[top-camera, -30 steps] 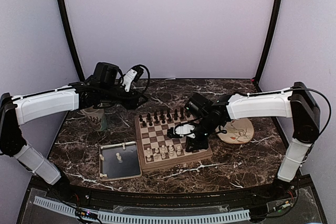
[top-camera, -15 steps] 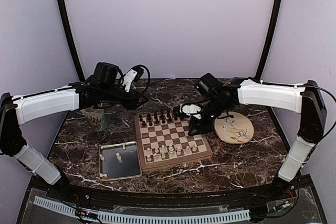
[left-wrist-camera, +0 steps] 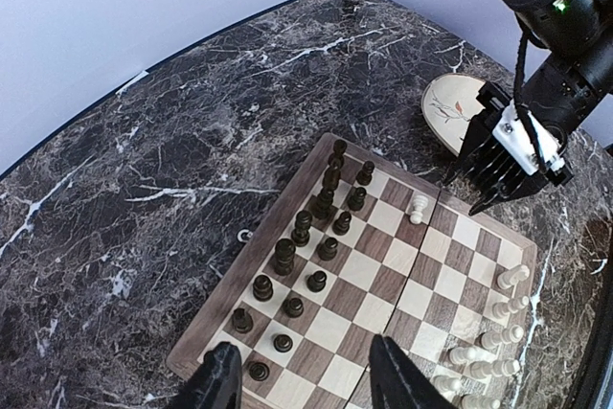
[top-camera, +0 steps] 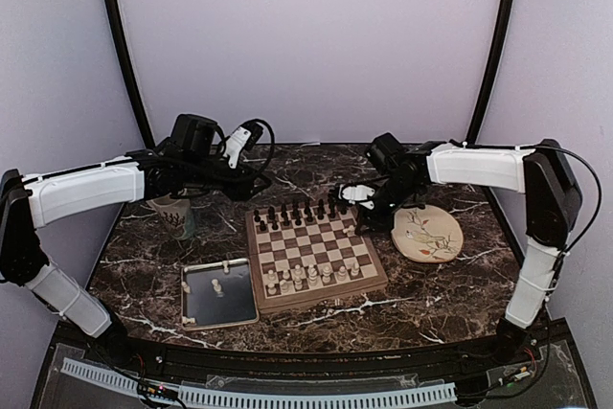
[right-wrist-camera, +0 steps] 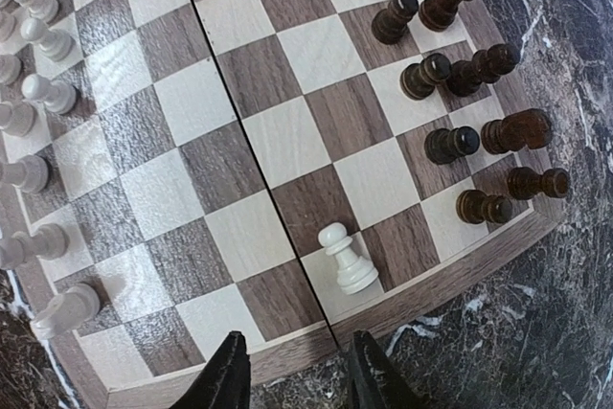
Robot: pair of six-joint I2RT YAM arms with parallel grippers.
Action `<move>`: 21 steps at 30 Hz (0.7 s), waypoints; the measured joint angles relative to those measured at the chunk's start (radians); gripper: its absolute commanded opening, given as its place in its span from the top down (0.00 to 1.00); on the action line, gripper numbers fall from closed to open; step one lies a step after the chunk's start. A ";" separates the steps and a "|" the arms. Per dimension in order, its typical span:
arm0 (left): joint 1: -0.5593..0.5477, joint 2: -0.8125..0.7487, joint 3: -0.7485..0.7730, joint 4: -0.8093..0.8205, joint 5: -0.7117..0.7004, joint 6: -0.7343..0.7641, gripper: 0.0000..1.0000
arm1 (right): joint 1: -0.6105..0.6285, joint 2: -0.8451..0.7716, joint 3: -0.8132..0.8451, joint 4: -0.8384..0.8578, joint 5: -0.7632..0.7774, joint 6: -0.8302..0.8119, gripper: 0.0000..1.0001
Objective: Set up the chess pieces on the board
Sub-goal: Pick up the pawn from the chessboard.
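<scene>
— Left claw (left-wrist-camera: 305, 371)?
— Half spread, empty, by the board's (top-camera: 326, 300) far-left corner.
— Changed on the right?
— White pawn (right-wrist-camera: 347, 258) dropped mid-board at the right edge; right claw (right-wrist-camera: 295, 356) spread, empty, backed off far-right. Likely misplaced.

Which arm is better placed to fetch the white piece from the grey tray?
Left. The tray sits left of the board, on that arm's side, and the left gripper is open. The right gripper hangs at the board's far right.
</scene>
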 measured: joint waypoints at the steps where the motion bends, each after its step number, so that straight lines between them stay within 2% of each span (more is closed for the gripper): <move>1: 0.000 0.000 0.000 0.000 0.001 0.000 0.52 | 0.000 0.009 0.000 0.005 0.004 -0.006 0.63; 10: 0.000 0.009 0.001 -0.008 0.007 0.001 0.53 | 0.000 0.074 0.001 0.060 0.052 -0.047 0.57; 21: 0.000 0.032 0.005 -0.016 0.014 0.004 0.52 | -0.004 0.145 0.050 0.089 0.048 -0.073 0.57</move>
